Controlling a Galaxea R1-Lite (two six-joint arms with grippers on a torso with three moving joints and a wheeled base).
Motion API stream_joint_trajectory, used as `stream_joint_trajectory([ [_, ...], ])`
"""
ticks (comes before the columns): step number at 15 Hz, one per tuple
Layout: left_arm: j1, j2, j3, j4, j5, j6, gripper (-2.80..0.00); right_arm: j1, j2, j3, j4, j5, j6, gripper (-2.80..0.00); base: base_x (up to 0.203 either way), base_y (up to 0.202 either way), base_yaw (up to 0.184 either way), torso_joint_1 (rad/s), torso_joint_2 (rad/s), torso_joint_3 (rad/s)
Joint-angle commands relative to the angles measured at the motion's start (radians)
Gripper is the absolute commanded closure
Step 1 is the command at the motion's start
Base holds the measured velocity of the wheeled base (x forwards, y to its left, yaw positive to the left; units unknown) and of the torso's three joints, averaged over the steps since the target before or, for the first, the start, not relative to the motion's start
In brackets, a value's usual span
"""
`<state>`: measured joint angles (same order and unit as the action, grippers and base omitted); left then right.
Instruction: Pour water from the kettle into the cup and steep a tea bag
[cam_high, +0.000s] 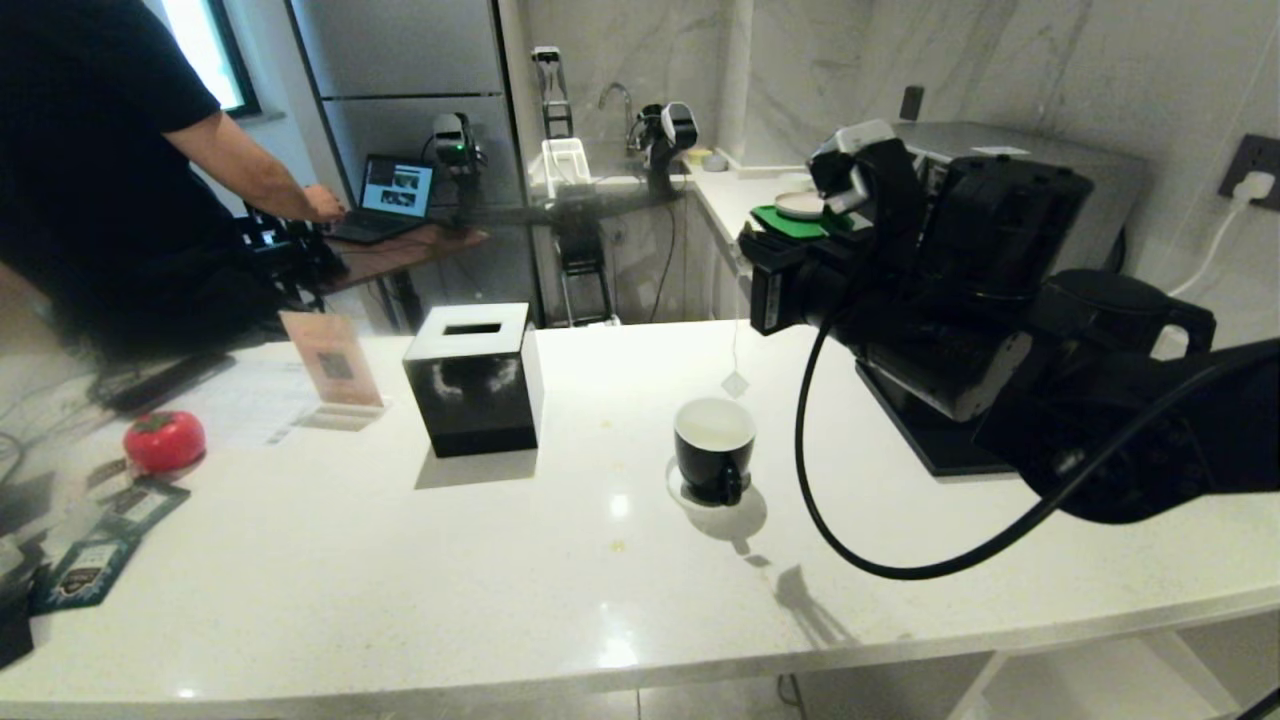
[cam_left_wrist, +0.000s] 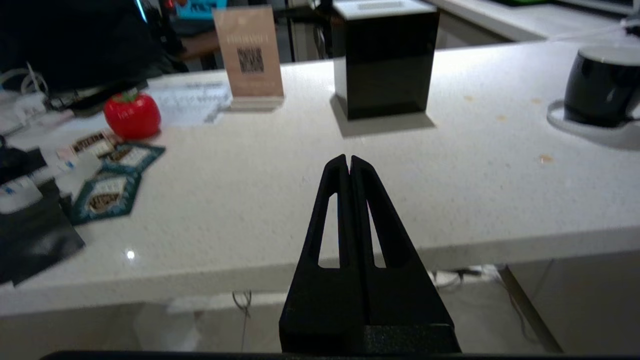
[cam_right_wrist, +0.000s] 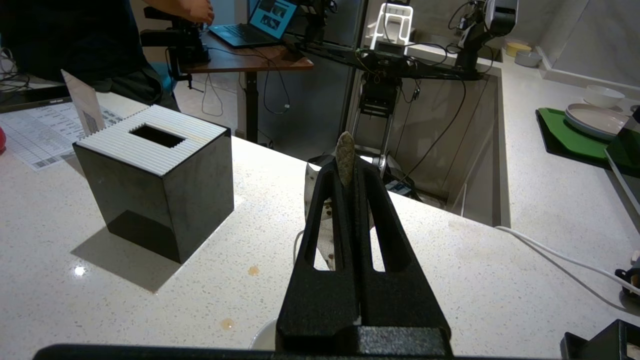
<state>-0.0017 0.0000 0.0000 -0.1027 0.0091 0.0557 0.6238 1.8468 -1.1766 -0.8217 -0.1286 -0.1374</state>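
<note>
The black cup (cam_high: 714, 450) with its white inside stands on the white counter (cam_high: 600, 600); it also shows in the left wrist view (cam_left_wrist: 602, 85). A small pale tea bag (cam_high: 735, 385) tag dangles on a thin string just above the cup's far rim. My right gripper (cam_high: 750, 245) is above the cup and shut on the tea bag's spotted pouch, with the tag hanging below its fingers. The black kettle (cam_high: 1105, 295) stands behind my right arm, mostly hidden. My left gripper (cam_left_wrist: 349, 159) is shut and empty, low before the counter's front edge.
A black tissue box (cam_high: 475, 385) stands left of the cup, with a card stand (cam_high: 335, 360) beyond it. A red tomato-shaped thing (cam_high: 165, 440) and teal packets (cam_high: 90, 560) lie far left. A person (cam_high: 90, 150) works at a laptop behind. A white cable (cam_right_wrist: 560, 255) crosses the counter.
</note>
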Motion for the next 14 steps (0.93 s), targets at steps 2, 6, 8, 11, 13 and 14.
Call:
stream_joint_trajectory([
  [2, 0.000, 0.002, 0.000, -0.019, 0.013, 0.040, 0.00, 0.001, 0.002, 0.000, -0.007, 0.000, -0.002, 0.00, 0.000, 0.000, 0.000, 0.000, 0.00, 0.000],
  [6, 0.000, 0.002, 0.000, -0.029, -0.015, 0.104, 0.00, 0.001, 0.000, 0.000, -0.005, 0.000, -0.002, 0.00, 0.000, 0.000, 0.000, 0.000, 0.00, 0.000],
  [8, 0.000, 0.002, 0.000, -0.012, -0.012, 0.153, 0.00, 0.001, -0.001, 0.002, -0.007, -0.002, -0.002, 0.00, 0.000, 0.000, 0.000, 0.000, 0.00, 0.000],
  [11, 0.000, 0.002, 0.000, -0.014, -0.004, 0.160, 0.00, 0.001, -0.001, 0.002, -0.007, -0.002, -0.002, 0.00, 0.000, 0.000, 0.000, 0.000, 0.00, 0.000],
  [13, 0.000, 0.002, -0.028, -0.018, 0.036, 0.124, 0.00, 0.001, -0.001, 0.002, -0.007, -0.002, -0.002, 0.00, 0.000, 0.000, 0.000, 0.000, 0.00, 0.000],
  [14, 0.000, 0.002, -0.057, 0.004, 0.044, 0.104, 0.00, 0.001, -0.001, 0.002, -0.007, -0.002, -0.002, 0.00, 0.000, 0.000, 0.000, 0.000, 0.00, 0.000],
])
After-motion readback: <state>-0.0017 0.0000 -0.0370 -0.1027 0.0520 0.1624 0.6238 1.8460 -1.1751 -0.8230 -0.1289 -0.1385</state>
